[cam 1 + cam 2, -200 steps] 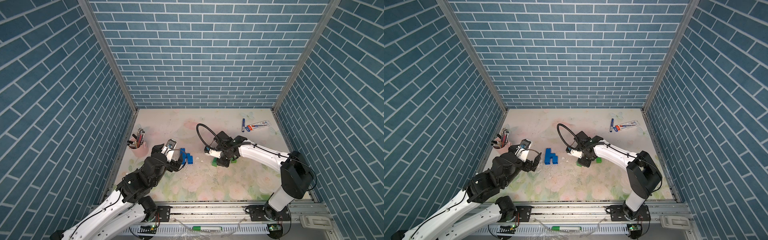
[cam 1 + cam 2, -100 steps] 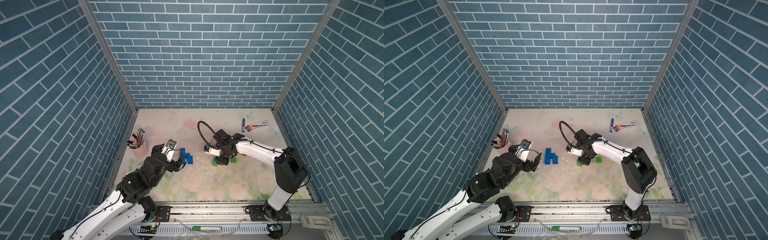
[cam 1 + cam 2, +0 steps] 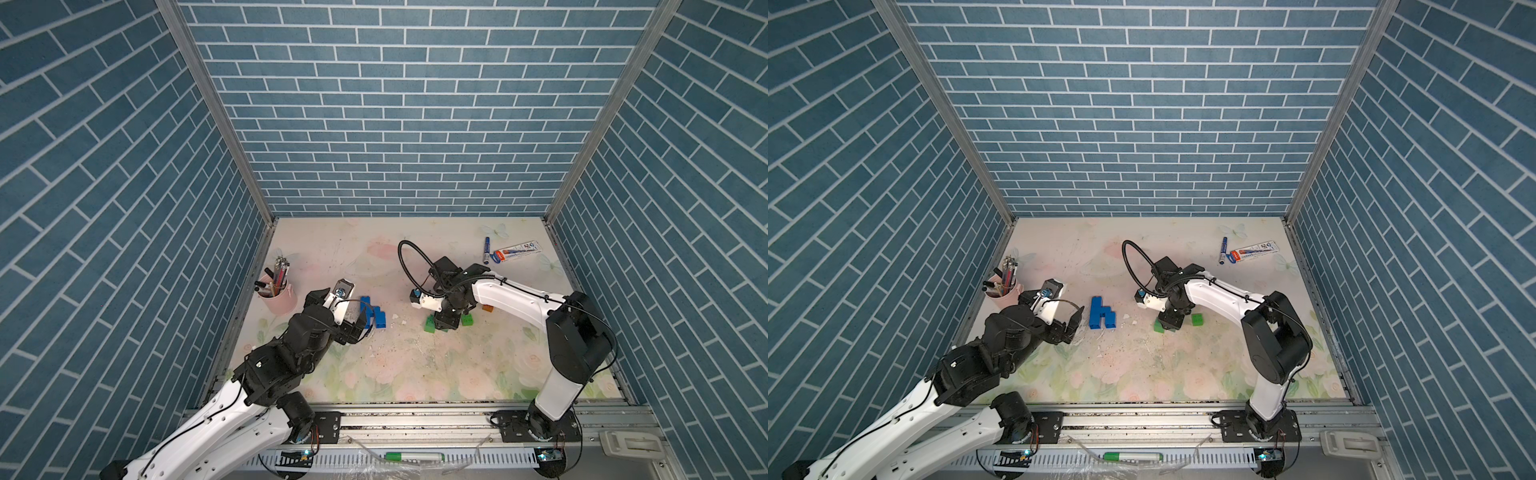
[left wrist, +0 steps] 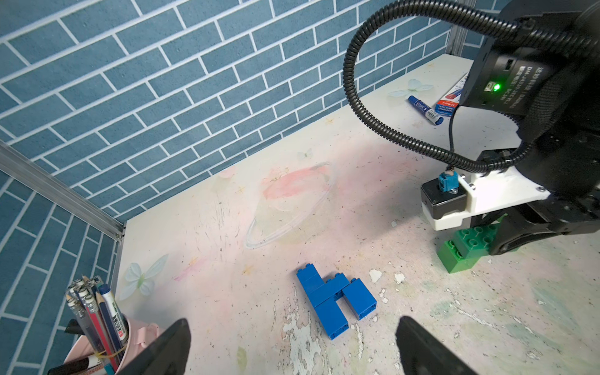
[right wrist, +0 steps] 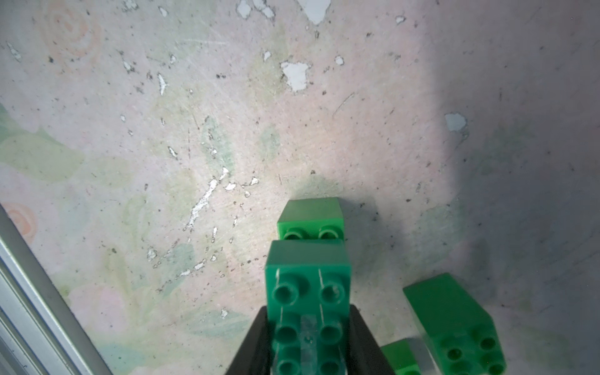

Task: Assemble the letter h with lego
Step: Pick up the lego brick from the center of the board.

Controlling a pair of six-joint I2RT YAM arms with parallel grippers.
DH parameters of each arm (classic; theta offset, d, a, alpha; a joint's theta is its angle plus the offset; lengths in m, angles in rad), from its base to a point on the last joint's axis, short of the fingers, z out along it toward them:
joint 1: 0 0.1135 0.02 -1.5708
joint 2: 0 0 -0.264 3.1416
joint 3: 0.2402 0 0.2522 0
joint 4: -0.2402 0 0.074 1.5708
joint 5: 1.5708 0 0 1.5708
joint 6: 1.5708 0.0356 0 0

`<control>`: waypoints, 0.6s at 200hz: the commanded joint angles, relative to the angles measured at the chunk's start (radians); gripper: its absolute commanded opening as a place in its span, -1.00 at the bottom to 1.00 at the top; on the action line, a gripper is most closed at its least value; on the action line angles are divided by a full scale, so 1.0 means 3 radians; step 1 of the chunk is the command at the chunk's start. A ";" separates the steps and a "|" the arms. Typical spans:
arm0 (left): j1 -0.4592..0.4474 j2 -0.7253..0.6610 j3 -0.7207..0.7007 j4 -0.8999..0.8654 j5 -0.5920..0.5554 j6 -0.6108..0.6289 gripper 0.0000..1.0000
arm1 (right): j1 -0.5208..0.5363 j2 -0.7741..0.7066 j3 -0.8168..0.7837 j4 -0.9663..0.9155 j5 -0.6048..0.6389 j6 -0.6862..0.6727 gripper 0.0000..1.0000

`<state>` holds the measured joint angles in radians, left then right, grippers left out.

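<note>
The right pincer [image 5: 307,328] is clenched on a long green brick [image 5: 307,269], its studs facing the wrist camera. The brick's free end reaches over a square green brick [image 5: 310,212] lying on the tabletop [image 3: 1142,365]; whether the two touch cannot be told. A third green brick [image 5: 451,311] lies just beside the fingers, crowding that side. An orange brick [image 3: 487,308] sits near the right arm. Well apart, the blue h [image 4: 324,298] lies flat before the left pincer [image 4: 293,324], which is released, its fingers spread wide. A pink cup [image 3: 279,303] of pens stands by the left wall, and a marker [image 3: 1223,249] lies at the back.
</note>
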<state>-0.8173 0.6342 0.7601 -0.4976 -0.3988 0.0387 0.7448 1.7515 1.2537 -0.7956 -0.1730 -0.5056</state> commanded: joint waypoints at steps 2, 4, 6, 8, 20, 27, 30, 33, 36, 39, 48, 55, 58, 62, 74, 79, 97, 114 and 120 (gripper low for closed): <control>0.0010 -0.0007 -0.0021 -0.0013 0.0028 0.0025 0.99 | -0.0008 0.0098 0.0018 -0.0034 0.0007 -0.0164 -1.00; 0.0012 -0.0010 -0.0022 -0.0013 0.0031 0.0024 0.99 | -0.0008 0.0102 0.0015 -0.0032 0.0016 -0.0173 -1.00; 0.0012 -0.0008 -0.0019 -0.0013 0.0031 0.0026 0.99 | -0.0005 0.0103 0.0014 -0.0025 0.0022 -0.0175 -1.00; 0.0011 -0.0008 -0.0018 -0.0013 0.0032 0.0027 0.99 | -0.0007 0.0106 0.0011 -0.0017 0.0035 -0.0178 -1.00; 0.0011 -0.0009 -0.0021 -0.0013 0.0040 0.0026 0.99 | -0.0008 0.0108 0.0009 0.0007 0.0074 -0.0188 -1.00; 0.0010 -0.0010 -0.0022 -0.0013 0.0041 0.0027 0.99 | -0.0008 0.0106 0.0001 0.0031 0.0081 -0.0198 -1.00; 0.0009 -0.0008 -0.0021 -0.0013 0.0041 0.0029 0.99 | -0.0008 0.0103 -0.0005 0.0046 0.0086 -0.0205 -1.00; 0.0011 -0.0007 -0.0021 -0.0011 0.0041 0.0027 0.99 | -0.0008 0.0097 -0.0011 0.0056 0.0090 -0.0215 -1.00; 0.0010 -0.0009 -0.0018 -0.0013 0.0043 0.0025 0.99 | -0.0007 0.0093 -0.0019 0.0063 0.0088 -0.0229 -1.00; 0.0011 -0.0008 -0.0017 -0.0013 0.0042 0.0024 0.99 | -0.0008 0.0088 -0.0022 0.0073 0.0089 -0.0243 -1.00; 0.0011 -0.0010 -0.0022 -0.0013 0.0047 0.0030 0.99 | -0.0003 0.0092 -0.0032 0.0090 0.0125 -0.0276 -1.00; 0.0009 -0.0008 -0.0020 -0.0013 0.0049 0.0029 0.99 | -0.0003 0.0108 -0.0023 0.0078 0.0146 -0.0290 -1.00; 0.0009 -0.0007 -0.0023 -0.0013 0.0049 0.0031 0.99 | -0.0003 0.0109 -0.0016 0.0068 0.0154 -0.0290 -1.00; 0.0012 -0.0007 -0.0022 -0.0016 0.0052 0.0031 0.99 | -0.0003 0.0117 -0.0009 0.0061 0.0161 -0.0291 -1.00; 0.0010 -0.0008 -0.0019 -0.0016 0.0057 0.0030 0.99 | -0.0003 0.0136 0.0007 0.0015 0.0118 -0.0300 -1.00; 0.0012 -0.0008 -0.0018 -0.0013 0.0059 0.0029 0.99 | -0.0003 0.0139 0.0009 0.0000 0.0106 -0.0306 -1.00; 0.0011 -0.0010 -0.0022 -0.0013 0.0067 0.0034 0.99 | 0.0004 0.0135 -0.0010 -0.0029 0.0160 -0.0333 -1.00; 0.0012 -0.0010 -0.0022 -0.0014 0.0078 0.0030 0.99 | 0.0002 0.0133 -0.0027 -0.0033 0.0198 -0.0378 -1.00; 0.0011 -0.0009 -0.0023 -0.0013 0.0085 0.0035 0.99 | 0.0003 0.0141 -0.0020 -0.0032 0.0193 -0.0387 -1.00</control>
<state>-0.8173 0.6342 0.7601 -0.4999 -0.3862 0.0399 0.7456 1.7638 1.2537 -0.7696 -0.1505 -0.5591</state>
